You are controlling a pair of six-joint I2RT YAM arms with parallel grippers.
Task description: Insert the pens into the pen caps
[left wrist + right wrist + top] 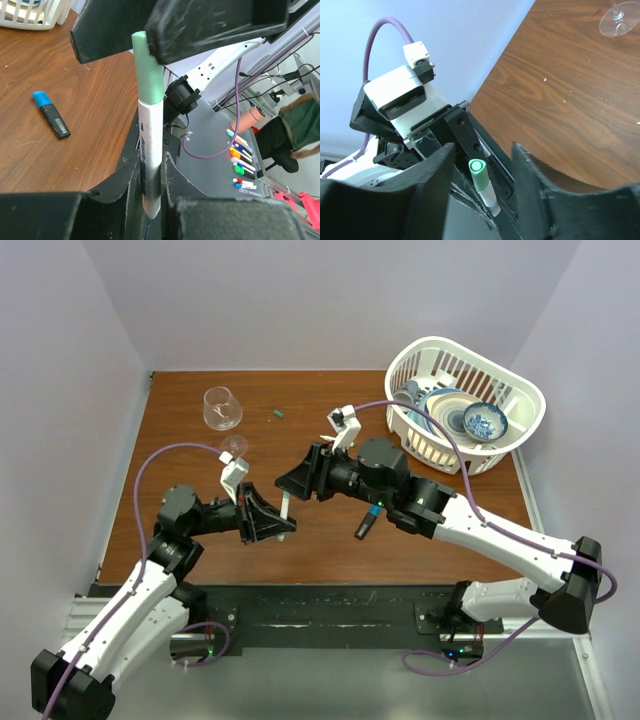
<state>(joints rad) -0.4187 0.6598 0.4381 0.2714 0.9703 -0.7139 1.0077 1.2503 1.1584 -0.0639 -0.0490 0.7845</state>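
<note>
My left gripper (280,524) (151,167) is shut on a white pen (151,150) and holds it upright above the table. A green cap (148,70) sits on the pen's top end. My right gripper (286,483) (482,172) is open, its fingers (427,175) on either side of the green cap (479,175) with a gap to each. The black marker (365,528) lies on the table with the blue cap (373,510) on one end; it also shows in the left wrist view (55,120). A loose green cap (276,414) lies at the far middle.
A wine glass (222,408) lies on its side at the far left. A white basket (520,390) with bowls and plates stands at the far right. Several markers (242,165) lie off the table.
</note>
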